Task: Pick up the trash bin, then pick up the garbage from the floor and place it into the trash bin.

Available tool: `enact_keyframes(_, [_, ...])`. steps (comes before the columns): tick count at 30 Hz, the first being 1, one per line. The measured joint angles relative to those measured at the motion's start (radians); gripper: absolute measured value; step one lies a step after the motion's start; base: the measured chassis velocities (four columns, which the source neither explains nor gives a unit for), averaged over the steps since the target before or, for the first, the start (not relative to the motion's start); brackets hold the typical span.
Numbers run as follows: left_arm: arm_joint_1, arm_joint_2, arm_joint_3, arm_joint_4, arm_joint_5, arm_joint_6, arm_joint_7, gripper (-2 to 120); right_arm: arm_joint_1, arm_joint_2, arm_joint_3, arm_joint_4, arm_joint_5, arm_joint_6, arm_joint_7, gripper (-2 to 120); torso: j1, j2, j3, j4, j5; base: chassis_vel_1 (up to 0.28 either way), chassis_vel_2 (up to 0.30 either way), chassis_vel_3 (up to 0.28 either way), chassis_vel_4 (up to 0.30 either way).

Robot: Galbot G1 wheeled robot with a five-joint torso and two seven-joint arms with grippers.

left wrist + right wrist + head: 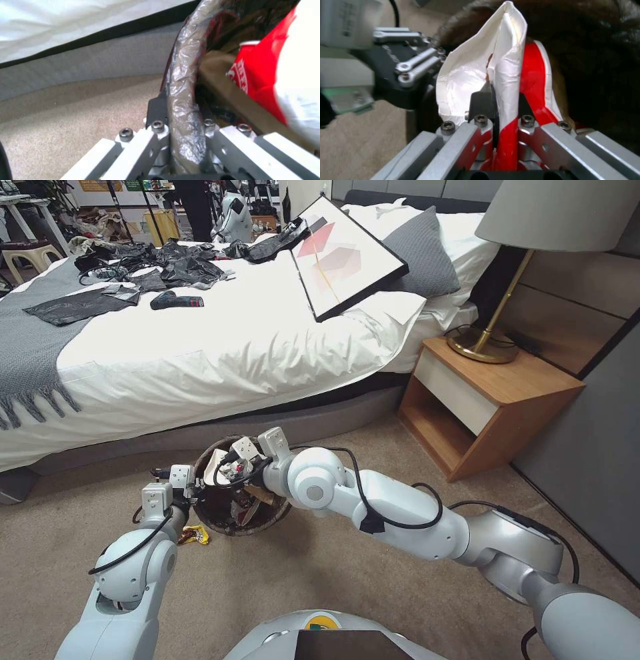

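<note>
Jaws first: the left gripper (192, 488), low and left of centre in the head view, is clamping the bag-wrapped rim of the bin (181, 82), one finger outside and one inside. Its arm is rising from the lower left corner, wrist bent toward the bin. A wrapper (194, 535) is lying on the carpet (320, 580) just beside the bin's base. At centre, the bin (217, 513) is sitting near the bed (220, 347), already holding litter. The right gripper (505, 100) is pinching a crushed red-and-white cup (506, 62) over the bin's mouth. The cup looks light, soft and easily creased, so its flattened fold seems the best hold. Its arm is reaching in from the lower right, elbow bent.
</note>
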Motion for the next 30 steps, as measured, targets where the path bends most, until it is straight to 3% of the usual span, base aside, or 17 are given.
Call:
enact_keyframes(15, [0.002,-0.004,-0.004,0.005,-0.003,0.000,0.001,3,-0.011,0.009,-0.008,-0.069,-0.058,0.000,-0.035,3,0.000,0.000,0.000,0.0001,0.0001,0.000,0.000,0.000,0.000])
enact_keyframes(30, [0.002,-0.005,0.003,0.007,-0.001,0.000,0.002,3,0.000,0.032,0.015,-0.063,-0.042,0.000,-0.009,61,0.000,0.000,0.000,0.0001,0.0001,0.000,0.000,0.000,0.000])
